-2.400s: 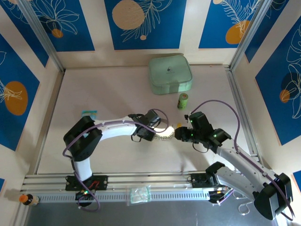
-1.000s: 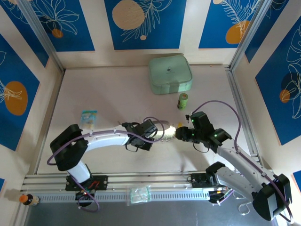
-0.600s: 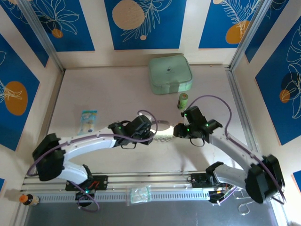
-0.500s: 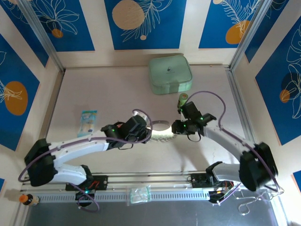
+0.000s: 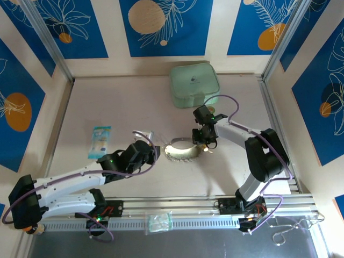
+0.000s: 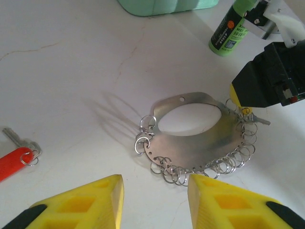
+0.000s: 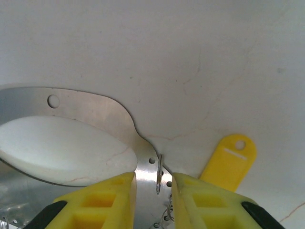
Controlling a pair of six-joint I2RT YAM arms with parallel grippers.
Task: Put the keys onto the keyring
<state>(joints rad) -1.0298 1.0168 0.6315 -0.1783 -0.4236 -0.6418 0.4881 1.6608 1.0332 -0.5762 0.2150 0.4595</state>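
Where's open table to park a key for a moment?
Open: the wide stretch between the pale green square case and the blue packet. Crowded: around the silvery oval keyring, left gripper and right gripper close by.

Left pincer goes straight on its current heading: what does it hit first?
The keyring: its near rim of small links lies dead ahead of the left pincer. Height is unclear, so it could touch the table just short.

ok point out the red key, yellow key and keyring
red key (image 6: pixel 13 163): left wrist view, on its red head
yellow key (image 7: pixel 228 162): right wrist view, on its yellow head
keyring (image 6: pixel 200 145): left wrist view, on the flat metal below its opening
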